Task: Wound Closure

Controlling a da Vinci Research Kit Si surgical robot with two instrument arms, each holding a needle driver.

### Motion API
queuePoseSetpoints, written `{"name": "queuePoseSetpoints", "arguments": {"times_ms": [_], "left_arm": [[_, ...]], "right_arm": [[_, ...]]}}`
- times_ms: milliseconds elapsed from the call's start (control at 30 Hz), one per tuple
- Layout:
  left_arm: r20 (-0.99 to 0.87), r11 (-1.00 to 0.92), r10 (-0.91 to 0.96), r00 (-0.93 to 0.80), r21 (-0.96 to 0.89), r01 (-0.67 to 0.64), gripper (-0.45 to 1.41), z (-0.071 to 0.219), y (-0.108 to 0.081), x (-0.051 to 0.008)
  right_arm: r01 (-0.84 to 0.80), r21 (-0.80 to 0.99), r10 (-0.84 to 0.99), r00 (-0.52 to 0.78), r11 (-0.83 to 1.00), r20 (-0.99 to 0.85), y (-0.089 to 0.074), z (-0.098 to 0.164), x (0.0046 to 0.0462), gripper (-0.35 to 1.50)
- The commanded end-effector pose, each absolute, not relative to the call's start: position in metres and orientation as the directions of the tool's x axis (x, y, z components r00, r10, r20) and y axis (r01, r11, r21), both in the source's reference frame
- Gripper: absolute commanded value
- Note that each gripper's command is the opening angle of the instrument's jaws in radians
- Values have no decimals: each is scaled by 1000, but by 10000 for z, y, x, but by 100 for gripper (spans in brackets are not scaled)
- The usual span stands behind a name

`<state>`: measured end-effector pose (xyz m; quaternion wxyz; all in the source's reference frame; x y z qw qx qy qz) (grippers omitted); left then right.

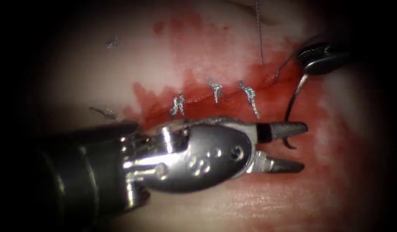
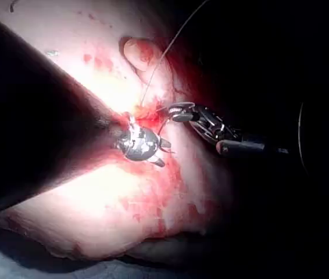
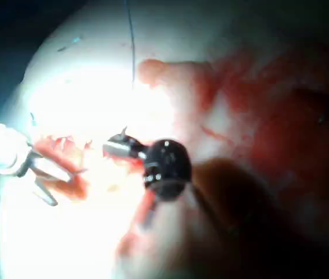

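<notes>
The right pincer [image 1: 312,58] is coming in at the far right and is clamping the needle [image 1: 293,105] near its thread end. The needle is hanging down from it in a curve, right of the last stitch, with its tip hooking just behind the left pincer's [image 1: 288,146] upper jaw. Whether the tip is touching the tissue [image 1: 258,202] cannot be told; no part of the needle appears buried. The left pincer is lying across the near side of the cut [image 1: 215,98], its jaws parted and holding nothing.

Thread [image 1: 259,30] is running thin and taut from the far edge down to the cut's right end. Three knotted stitches [image 1: 215,90] are crossing the cut.

The needle looks stiff, thin and slick, so it is likely to swivel unless taken on its body, away from the tip. The thread seems fine and easily frayed. The tissue is soft and wet with red fluid [image 1: 198,38], probably slippery. Room is tight between the two tools at the right end.
</notes>
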<state>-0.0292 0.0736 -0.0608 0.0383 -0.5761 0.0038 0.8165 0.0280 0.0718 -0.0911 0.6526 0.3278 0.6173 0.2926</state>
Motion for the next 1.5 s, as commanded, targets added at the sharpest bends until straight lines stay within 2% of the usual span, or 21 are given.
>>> {"name": "queuePoseSetpoints", "arguments": {"times_ms": [33,133,233,333,367,400,433,633,700,833,933,967,1033,1133,1200,1233,1300,1367,1433,1500], "left_arm": [[-946,-998,51,-322,-36,-50,-34,-604,739,-296],[-950,-998,65,-304,-56,-41,-35,-605,736,-290],[-948,-987,162,-274,-149,-68,-35,-608,740,-285],[-945,-984,177,-274,-162,-75,-35,-608,739,-286],[-945,-984,176,-277,-159,-82,-35,-608,738,-287],[-944,-984,175,-279,-158,-85,-35,-608,738,-287],[-944,-984,175,-279,-156,-89,-35,-607,737,-288],[-948,-992,114,-298,-90,-92,-35,-608,731,-293],[-947,-994,76,-313,-48,-97,-35,-606,726,-294],[-942,-995,-11,-335,43,-90,-35,-602,721,-295],[-941,-994,-41,-335,73,-84,-35,-602,720,-295],[-942,-993,-47,-332,80,-86,-35,-602,720,-295],[-945,-989,-67,-320,104,-101,-35,-601,721,-297],[-945,-987,-85,-317,124,-104,-35,-602,720,-298],[-944,-985,-97,-314,137,-108,-35,-602,720,-299],[-945,-984,-98,-312,138,-110,-35,-603,720,-299],[-946,-983,-104,-308,145,-115,-35,-603,721,-299],[-946,-981,-110,-305,153,-121,-35,-603,721,-300],[-948,-980,-111,-300,155,-128,-35,-603,721,-300],[-949,-978,-116,-295,161,-132,-35,-605,723,-299]], "right_arm": [[31,788,785,65,615,-616,716,-908,290,-35],[37,791,788,65,611,-612,714,-908,293,-35],[43,794,791,66,606,-608,713,-907,297,-35],[34,793,791,64,608,-609,710,-907,298,44],[29,793,790,64,609,-609,709,-908,298,64],[12,792,790,62,611,-610,706,-909,297,81],[1,791,789,60,612,-611,704,-911,296,84],[-46,798,799,55,601,-599,690,-918,288,81],[-66,811,814,51,581,-579,688,-919,281,88],[-162,825,840,59,541,-539,683,-921,267,84],[-216,860,884,36,463,-466,678,-923,263,54],[-230,869,895,26,439,-446,676,-924,264,51],[-294,881,922,3,372,-388,670,-927,270,62],[-336,877,928,-24,344,-373,669,-927,274,62],[-380,874,935,-57,304,-350,669,-926,276,74],[-391,872,937,-63,295,-345,669,-925,277,86],[-415,871,939,-96,263,-329,664,-925,280,121],[-427,867,936,-116,256,-334,660,-926,281,123],[-429,869,933,-139,246,-333,657,-928,281,103],[-450,867,928,-185,214,-324,653,-928,280,98]]}}
